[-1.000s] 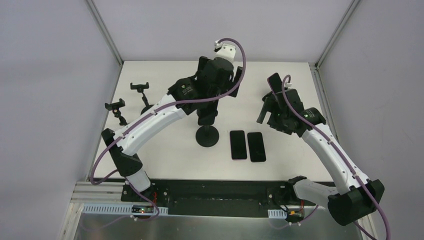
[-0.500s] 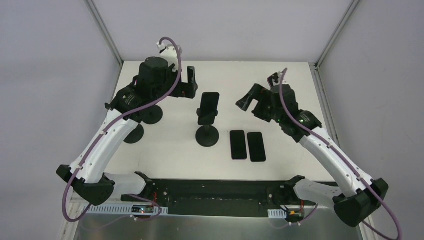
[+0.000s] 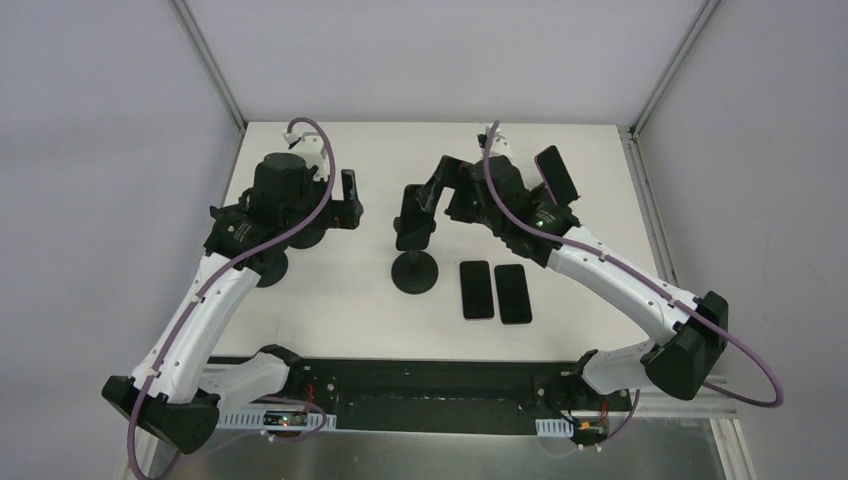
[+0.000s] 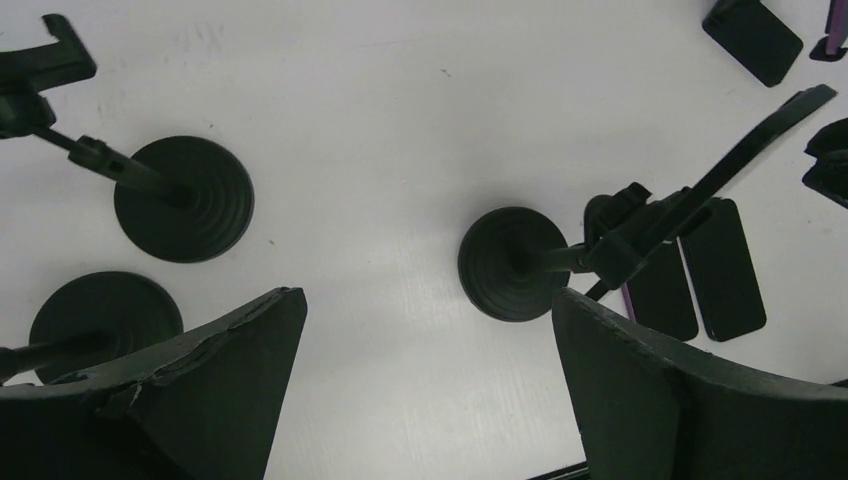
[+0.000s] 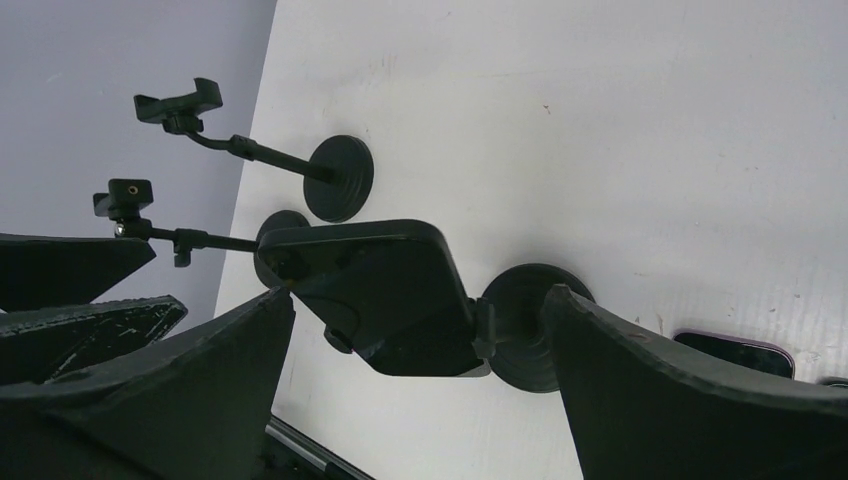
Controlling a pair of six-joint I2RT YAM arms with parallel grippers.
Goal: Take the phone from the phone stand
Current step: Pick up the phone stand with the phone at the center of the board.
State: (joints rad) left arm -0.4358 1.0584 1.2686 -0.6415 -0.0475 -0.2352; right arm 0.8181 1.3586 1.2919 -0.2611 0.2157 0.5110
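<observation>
Phone [image 3: 415, 215] is sitting clamped in the stand [image 3: 414, 273], mid-worktop [image 3: 330, 300]. Right pincer [image 5: 417, 298] is hovering at its 1 o'clock, fingers spread wide either side, not touching afaict. Left pincer [image 4: 428, 298] is hanging apart and empty out at 9 o'clock. Risk imo: nothing's bracing the stand, so a sideways tug could be tipping it onto the flat phones [image 3: 477, 289] lying at 4 o'clock.

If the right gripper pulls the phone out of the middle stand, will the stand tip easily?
Probably yes, somewhat. The phone stand is a thin stem on a small round base, and the phone sits high in its clamp, so a sideways pull may tip it. The phone looks rigid and smooth; the open right gripper could slip on it.
</observation>
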